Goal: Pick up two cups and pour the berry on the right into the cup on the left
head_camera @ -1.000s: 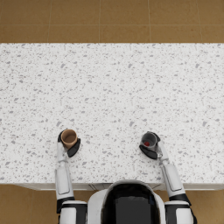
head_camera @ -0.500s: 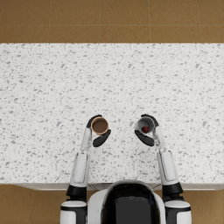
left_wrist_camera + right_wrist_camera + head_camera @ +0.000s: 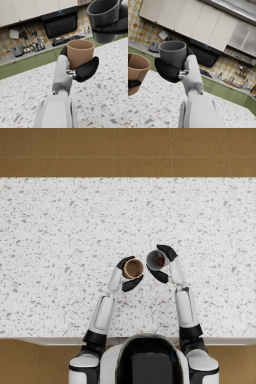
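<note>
Left hand (image 3: 131, 277) gripping brown cup (image 3: 133, 268), right hand (image 3: 165, 263) gripping grey cup (image 3: 156, 260) with red berry (image 3: 160, 262). Since 0.5 s ago: cups brought closer, now just beside each other above table (image 3: 60, 228).

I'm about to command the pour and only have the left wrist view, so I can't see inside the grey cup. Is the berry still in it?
Observer: Yes. The head view shows a red berry inside the grey cup, held by the right robot hand.
Operator: Is the brown cup empty?
Observer: From above, the brown cup in the left robot hand shows only its bare inside.
Operator: Are the rims touching?
Observer: From above they sit side by side, very close; contact cannot be told.
</note>
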Controlling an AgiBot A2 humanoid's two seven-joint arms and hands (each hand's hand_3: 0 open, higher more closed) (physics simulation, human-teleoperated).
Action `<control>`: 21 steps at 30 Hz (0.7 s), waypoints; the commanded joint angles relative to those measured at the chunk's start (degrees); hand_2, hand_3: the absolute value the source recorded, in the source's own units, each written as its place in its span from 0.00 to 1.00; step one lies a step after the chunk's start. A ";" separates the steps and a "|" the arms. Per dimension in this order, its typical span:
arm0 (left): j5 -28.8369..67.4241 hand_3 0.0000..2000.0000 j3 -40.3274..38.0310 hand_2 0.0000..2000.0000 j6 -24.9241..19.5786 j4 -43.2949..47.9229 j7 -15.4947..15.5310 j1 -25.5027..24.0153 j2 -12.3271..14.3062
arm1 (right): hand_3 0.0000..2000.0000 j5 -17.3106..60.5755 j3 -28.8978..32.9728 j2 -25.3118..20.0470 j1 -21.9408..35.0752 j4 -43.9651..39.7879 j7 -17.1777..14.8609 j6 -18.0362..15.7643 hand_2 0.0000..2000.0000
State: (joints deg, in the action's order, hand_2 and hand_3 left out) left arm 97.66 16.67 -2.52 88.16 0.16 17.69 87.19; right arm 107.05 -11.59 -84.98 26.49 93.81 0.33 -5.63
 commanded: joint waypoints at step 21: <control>0.11 0.64 0.19 1.00 0.14 -0.07 -0.03 -0.31 0.89 | 0.64 38.58 -4.52 -2.94 3.29 8.59 0.07 -0.39 1.00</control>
State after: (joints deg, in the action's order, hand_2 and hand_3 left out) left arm 97.77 17.25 -2.41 87.69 0.13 16.49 87.77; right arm 147.46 -15.95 -87.51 28.86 101.44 0.43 -6.03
